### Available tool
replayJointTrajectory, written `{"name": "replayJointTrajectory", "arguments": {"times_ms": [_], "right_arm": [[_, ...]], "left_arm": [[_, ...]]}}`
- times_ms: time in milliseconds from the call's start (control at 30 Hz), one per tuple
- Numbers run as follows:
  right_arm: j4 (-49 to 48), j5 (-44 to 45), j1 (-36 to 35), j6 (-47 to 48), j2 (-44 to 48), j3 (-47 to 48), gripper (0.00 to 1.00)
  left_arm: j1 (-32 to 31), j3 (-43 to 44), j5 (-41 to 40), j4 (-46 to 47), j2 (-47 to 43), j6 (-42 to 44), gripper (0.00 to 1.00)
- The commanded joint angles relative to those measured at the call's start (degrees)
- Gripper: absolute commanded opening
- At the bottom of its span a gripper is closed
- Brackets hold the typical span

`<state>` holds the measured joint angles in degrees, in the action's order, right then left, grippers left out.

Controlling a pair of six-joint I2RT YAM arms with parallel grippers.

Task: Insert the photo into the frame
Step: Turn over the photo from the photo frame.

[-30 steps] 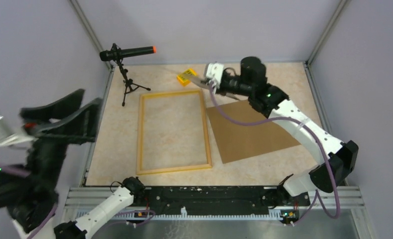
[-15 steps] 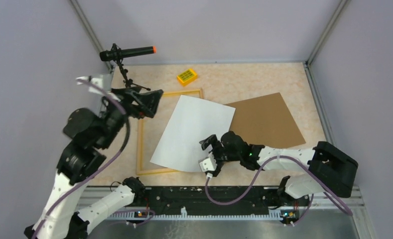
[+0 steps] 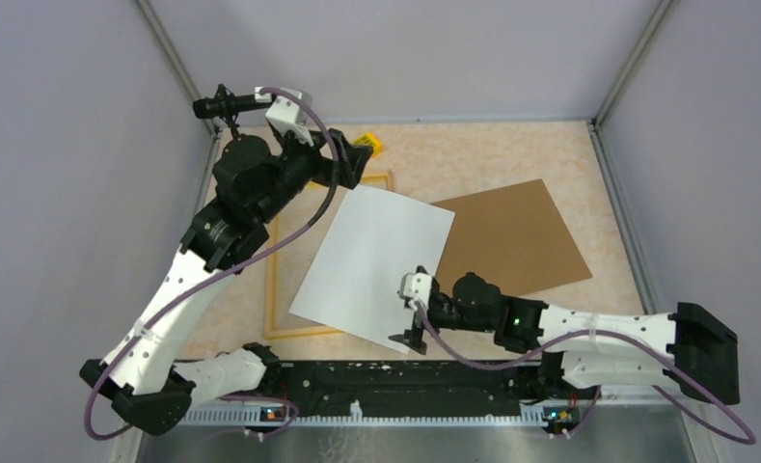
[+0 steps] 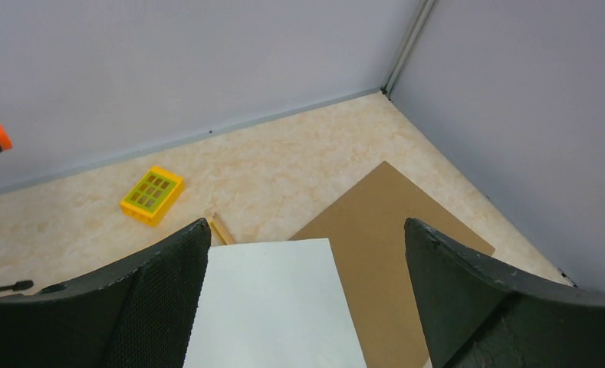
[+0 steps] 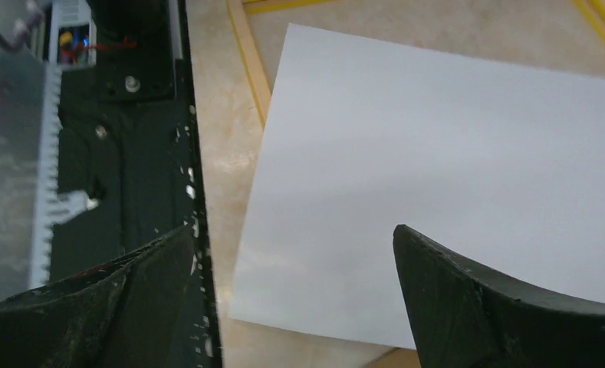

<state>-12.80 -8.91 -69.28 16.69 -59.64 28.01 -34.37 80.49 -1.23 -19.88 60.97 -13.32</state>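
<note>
Right black two-finger gripper (image 3: 417,313): found released, jaws spread wide, grasping nothing, low over the near edge of the large rectangular paper photo (image 3: 376,256). Saw the left black two-finger gripper (image 4: 307,230) equally wide and empty, up above the photo's far corner. Noted the beige marbled table (image 3: 453,159) under everything. Found the thin light-wood rectangular frame (image 3: 272,280) flat on it at left, and the photo white side up, skewed across the frame's right rail, not seated inside, one corner overlapping the brown cardboard sheet (image 3: 521,236). Spotted the black tripod microphone (image 3: 224,104) at far left and the small yellow block (image 4: 152,195) just beyond the frame's far rail
</note>
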Motion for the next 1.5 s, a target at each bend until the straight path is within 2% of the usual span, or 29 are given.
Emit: {"name": "replayJointTrajectory", "arguments": {"times_ms": [0, 67, 167, 233, 267, 333, 400, 467, 667, 933, 1100, 1267, 1367, 1433, 1467], "right_arm": [[3.81, 12.25, -0.30, -35.94, 2.74, 1.10, 0.99], [10.99, 23.39, 1.65, -47.55, 1.60, 4.53, 0.99], [20.26, 26.83, 9.14, -64.16, 0.42, 6.86, 0.99], [17.49, 18.76, 17.70, -73.53, 1.79, 3.23, 0.99], [12.42, 13.96, 22.04, -76.76, 3.13, -0.57, 0.98], [-0.52, 5.47, 29.83, -80.55, 4.52, -8.10, 0.84], [-5.61, -0.25, 35.12, -80.34, 2.38, -10.20, 0.80], [-6.17, -3.18, 37.39, -78.63, -1.78, -9.37, 0.77], [-21.20, -8.71, 37.72, -81.64, -14.67, -11.90, 0.58], [-34.25, -9.72, 37.80, -82.52, -26.27, -14.01, 0.55], [-44.38, -10.96, 37.72, -82.76, -34.84, -12.89, 0.37], [-43.53, -9.67, 37.80, -77.75, -37.03, -10.03, 0.16], [-40.36, -9.44, 37.89, -74.24, -36.25, -8.20, 0.10], [-38.97, -10.19, 38.27, -72.99, -36.70, -6.61, 0.00], [-39.52, -10.90, 38.55, -72.79, -36.96, -6.23, 0.00]], "left_arm": [[-0.13, 5.32, 2.35, 4.03, 3.42, 3.06, 0.98], [-0.16, 4.23, 1.74, 5.00, 3.44, 3.49, 0.98], [-0.10, -0.91, -1.62, 8.79, 1.49, 4.35, 0.98], [-0.17, -4.53, -2.72, 10.68, -0.05, 5.07, 0.98], [-0.09, -6.22, -3.40, 11.61, -0.86, 5.47, 0.98], [-0.09, -9.68, -4.73, 13.54, -2.38, 6.26, 0.98], [-0.12, -12.55, -5.72, 15.29, -3.61, 6.92, 0.98], [-0.06, -14.39, -6.24, 16.02, -4.02, 7.48, 0.98], [0.30, -19.70, -6.69, 17.70, -5.39, 8.24, 0.98], [0.46, -21.10, -9.55, 18.20, -7.66, 10.53, 0.98], [0.52, -21.34, -9.35, 18.40, -7.05, 10.59, 0.98], [0.52, -21.73, -11.30, 18.71, -6.27, 11.93, 0.98], [0.49, -21.95, -11.39, 18.82, -6.41, 12.09, 0.98], [0.47, -22.23, -11.26, 19.10, -6.84, 12.09, 0.98], [0.45, -22.36, -11.25, 19.35, -6.84, 12.09, 0.98]]}}
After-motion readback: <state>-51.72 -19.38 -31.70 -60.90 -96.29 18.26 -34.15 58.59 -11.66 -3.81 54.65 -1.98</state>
